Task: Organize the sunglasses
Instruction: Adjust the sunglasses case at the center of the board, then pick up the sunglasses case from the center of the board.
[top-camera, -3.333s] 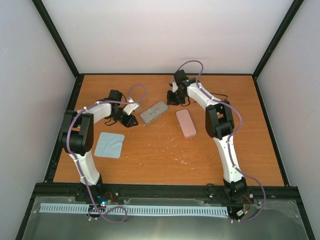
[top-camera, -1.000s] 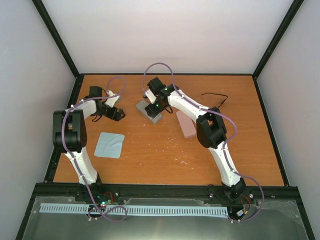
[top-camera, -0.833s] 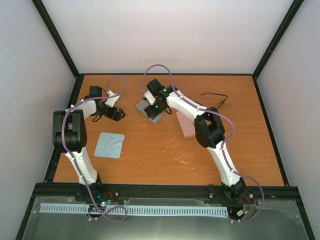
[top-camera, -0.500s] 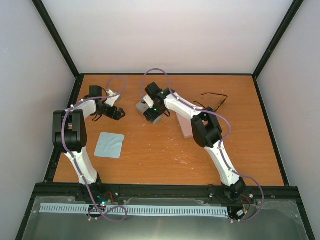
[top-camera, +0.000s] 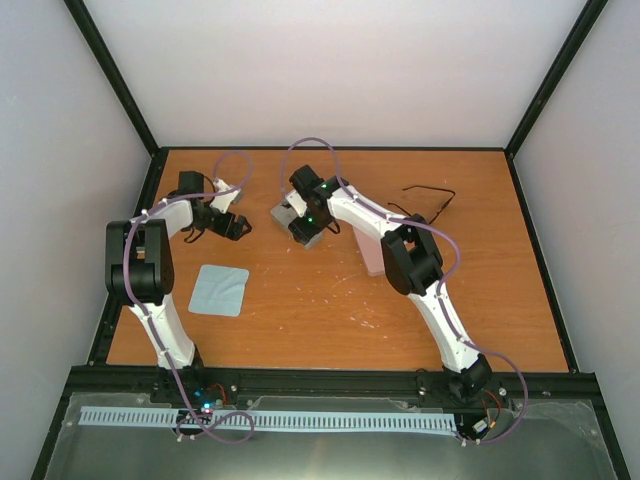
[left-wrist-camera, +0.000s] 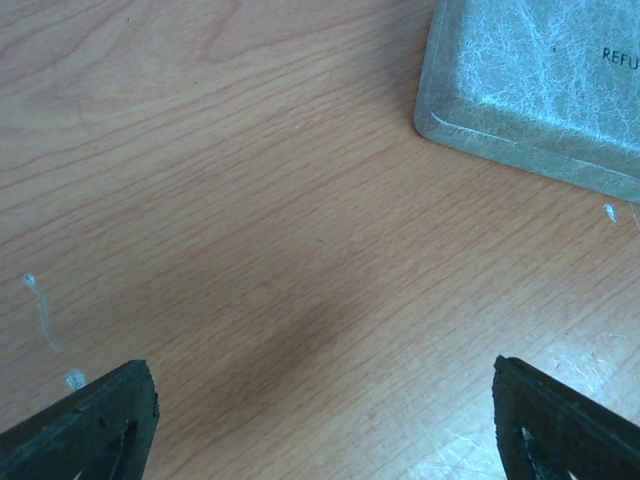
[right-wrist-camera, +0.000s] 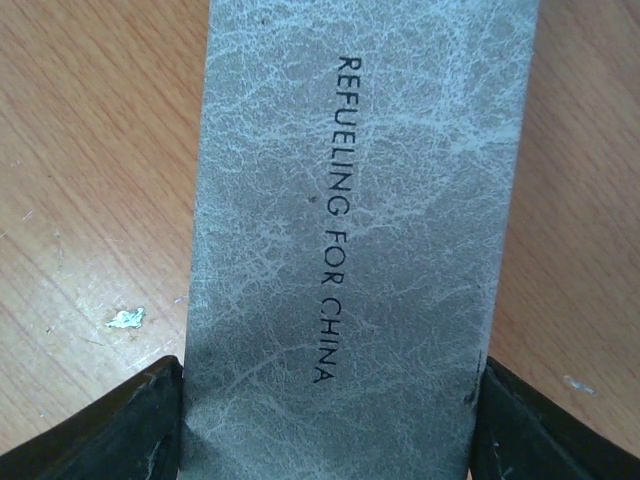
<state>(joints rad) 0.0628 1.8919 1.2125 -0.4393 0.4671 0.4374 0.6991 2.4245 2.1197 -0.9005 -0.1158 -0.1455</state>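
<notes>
From above, your right arm has left the back middle of the desk (top-camera: 330, 310), where it was a few seconds ago, and swung left. The right end effector (top-camera: 306, 226) now sits low over the grey case (top-camera: 284, 213). Over the last second only its elbow has drifted left. Your left arm has pulled back toward the left edge, so the left end effector (top-camera: 234, 228) is just left of the case and no longer against it. The sunglasses (top-camera: 430, 189) lie alone toward the back right of the desk, well apart from both end effectors. The pink case (top-camera: 373, 262) shows partly under the right arm. The light-blue cloth (top-camera: 220, 290) lies near the left front.

In your left wrist view the fingers (left-wrist-camera: 100, 425) are spread wide with only bare wood between them. A corner of the grey case shows at the upper right, clear of them.

In your right wrist view the fingers (right-wrist-camera: 110, 430) bracket the grey case across its width, with their inner edges against its two long sides. The case lies flat on the desk. The sunglasses appear in neither wrist view.
</notes>
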